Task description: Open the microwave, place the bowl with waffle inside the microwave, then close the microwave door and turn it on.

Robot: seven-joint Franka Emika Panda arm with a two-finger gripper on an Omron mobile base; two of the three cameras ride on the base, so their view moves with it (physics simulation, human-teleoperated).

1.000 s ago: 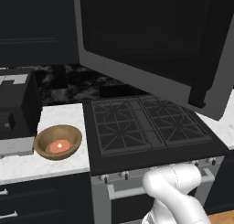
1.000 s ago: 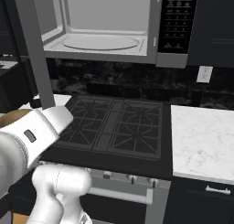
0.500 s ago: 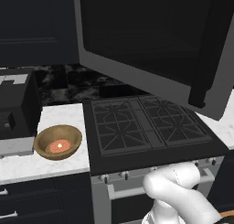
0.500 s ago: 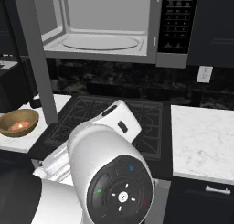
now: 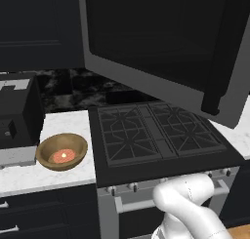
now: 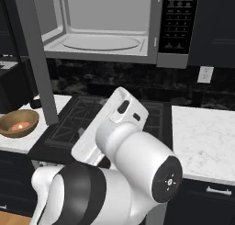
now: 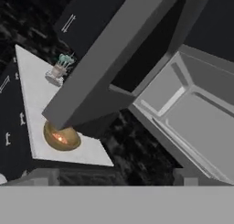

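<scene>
The microwave point(image 6: 103, 33) hangs above the stove with its light grey interior exposed. Its door point(image 5: 161, 43) stands swung wide open to the left, the dark handle bar at its free edge. The tan bowl point(image 5: 62, 151) sits on the white counter left of the stove, the reddish waffle point(image 5: 62, 156) in its centre. In the hand view the bowl point(image 7: 61, 136) lies below the lower corner of the door point(image 7: 105, 67), well ahead of my gripper point(image 7: 114, 181). The gripper is open, its fingertips point(image 7: 40, 176) far apart with nothing between them.
A black stove point(image 5: 156, 130) with grates fills the counter's middle. A black toaster-like box point(image 5: 17, 113) stands just left of the bowl. A small potted plant point(image 7: 61, 65) sits farther along the counter. White counter point(image 6: 204, 137) lies right of the stove.
My arm has swung and folded in front of the stove, and its white links now fill the foreground of the right base view. Bowl and door have not moved.
</scene>
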